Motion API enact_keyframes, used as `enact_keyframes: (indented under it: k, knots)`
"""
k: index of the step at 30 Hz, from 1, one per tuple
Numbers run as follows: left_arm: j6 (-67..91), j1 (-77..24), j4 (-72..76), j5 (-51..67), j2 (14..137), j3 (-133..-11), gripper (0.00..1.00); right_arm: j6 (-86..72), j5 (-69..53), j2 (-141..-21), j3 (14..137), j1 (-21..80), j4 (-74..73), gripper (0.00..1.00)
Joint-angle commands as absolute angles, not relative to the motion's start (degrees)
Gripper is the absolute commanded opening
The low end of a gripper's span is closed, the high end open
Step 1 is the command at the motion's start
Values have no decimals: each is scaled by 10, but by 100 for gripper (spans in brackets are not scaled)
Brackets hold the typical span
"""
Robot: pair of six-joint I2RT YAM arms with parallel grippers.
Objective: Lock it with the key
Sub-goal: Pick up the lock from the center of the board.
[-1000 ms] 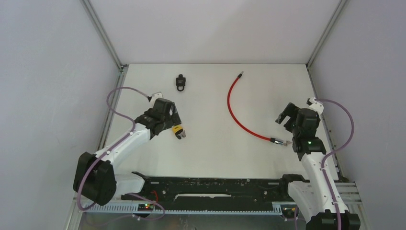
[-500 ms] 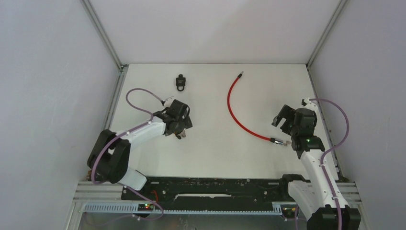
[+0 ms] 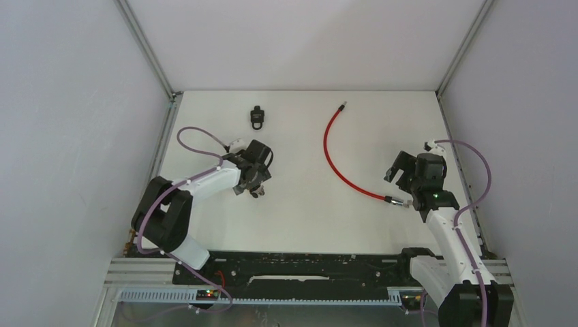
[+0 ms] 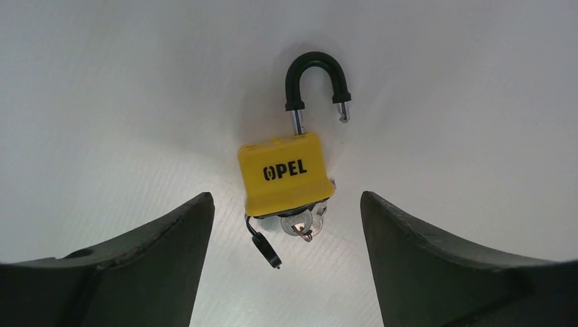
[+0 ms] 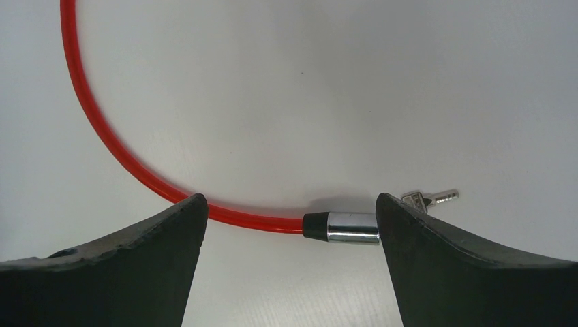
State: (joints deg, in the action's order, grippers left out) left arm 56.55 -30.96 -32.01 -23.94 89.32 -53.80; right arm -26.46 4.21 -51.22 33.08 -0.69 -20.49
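1. The yellow padlock (image 4: 285, 178) is shown lying flat on the white table (image 3: 307, 225), in its left half, roughly midway between the near and far edges.
2. Its black-sleeved shackle (image 4: 315, 80) is seen raised and swung open, with one leg free of the body. It is pointed away from the left gripper (image 4: 285, 204).
3. A bunch of keys (image 4: 303, 225) with a small black tag (image 4: 266, 248) is seen at the keyhole end of the body. Whether a key is seated in the lock cannot be told.
4. The left gripper is held low over the padlock. Its fingers (image 4: 170, 238) are spread apart on either side of the body, and nothing is touched.
5. The right gripper (image 5: 292, 201) is likewise spread wide, at the right side of the table, and nothing is gripped by it.
6. Between its fingers a red cable (image 5: 102, 139) is seen, ending in a metal cap (image 5: 353, 227). A second set of keys (image 5: 431, 198) lies just beside that cap.
7. A small black lock (image 3: 257, 116) is seen near the far edge, well apart from both grippers.
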Motion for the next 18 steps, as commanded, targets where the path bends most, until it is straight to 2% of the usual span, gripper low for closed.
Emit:
enact_keyframes:
  k: [1,12,16,18]
  knots:
    - [591,-310,-331,-268,911,-563,81,-262,37,-511,331,-4,-192,96]
    - [581,-301,-320,-273,955,-579,65,-261,30,-519,331,-3,-192,93]
    - [579,-300,-322,-281,951,-576,64,-259,29,-522,331,-2,-195,92]
    - [576,-299,-325,-283,951,-574,67,-259,28,-523,331,-2,-197,91]
